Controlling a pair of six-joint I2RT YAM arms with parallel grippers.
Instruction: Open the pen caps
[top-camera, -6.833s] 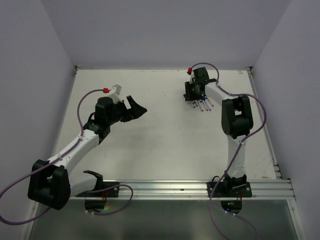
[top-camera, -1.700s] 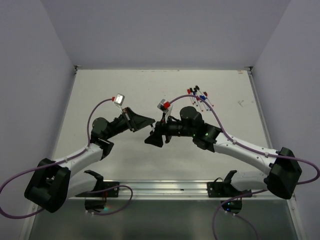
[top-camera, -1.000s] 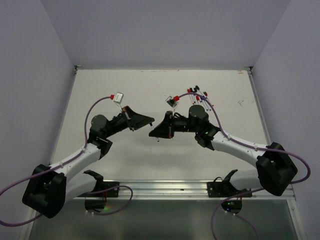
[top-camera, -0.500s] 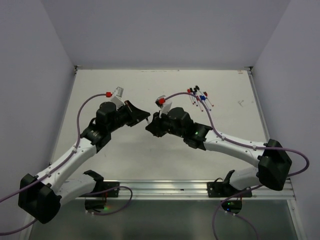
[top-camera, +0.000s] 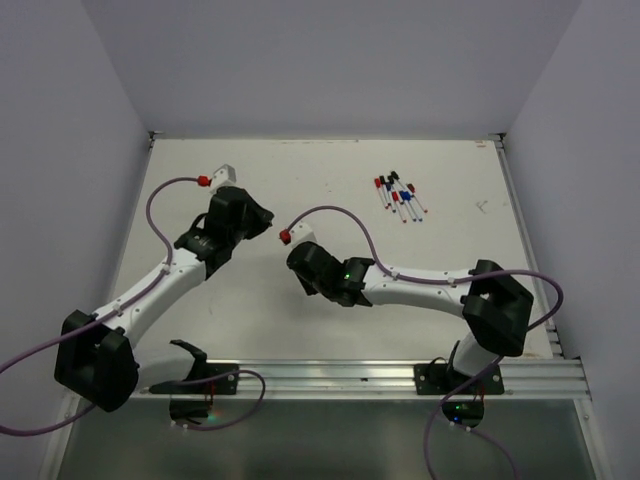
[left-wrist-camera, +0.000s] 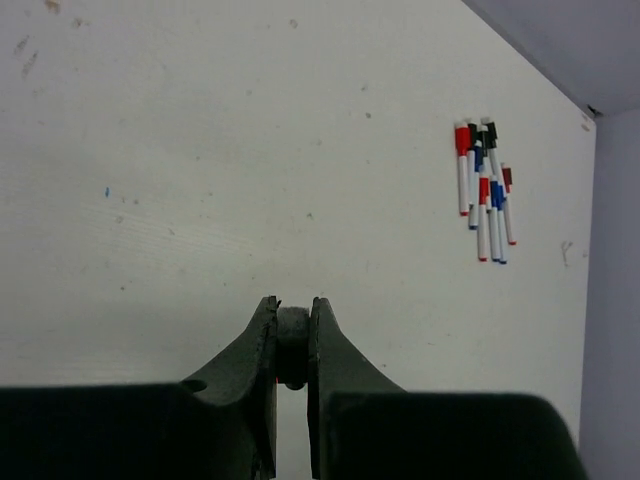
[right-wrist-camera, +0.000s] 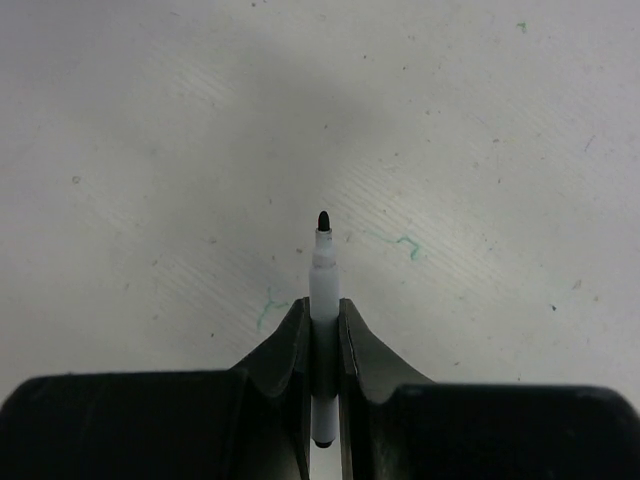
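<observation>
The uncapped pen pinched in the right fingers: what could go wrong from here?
1. The pen pokes its bare black tip out beyond the right fingers, over the white table; setting it down tip-first might leave a mark.
2. The cap sits at the very ends of the left fingers, so it could slip out and roll off.
3. The other pens lie bunched together; grabbing one may knock its neighbours.

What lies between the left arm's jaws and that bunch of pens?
Nothing: only bare white table up to the pens, seen in the left wrist view.
</observation>
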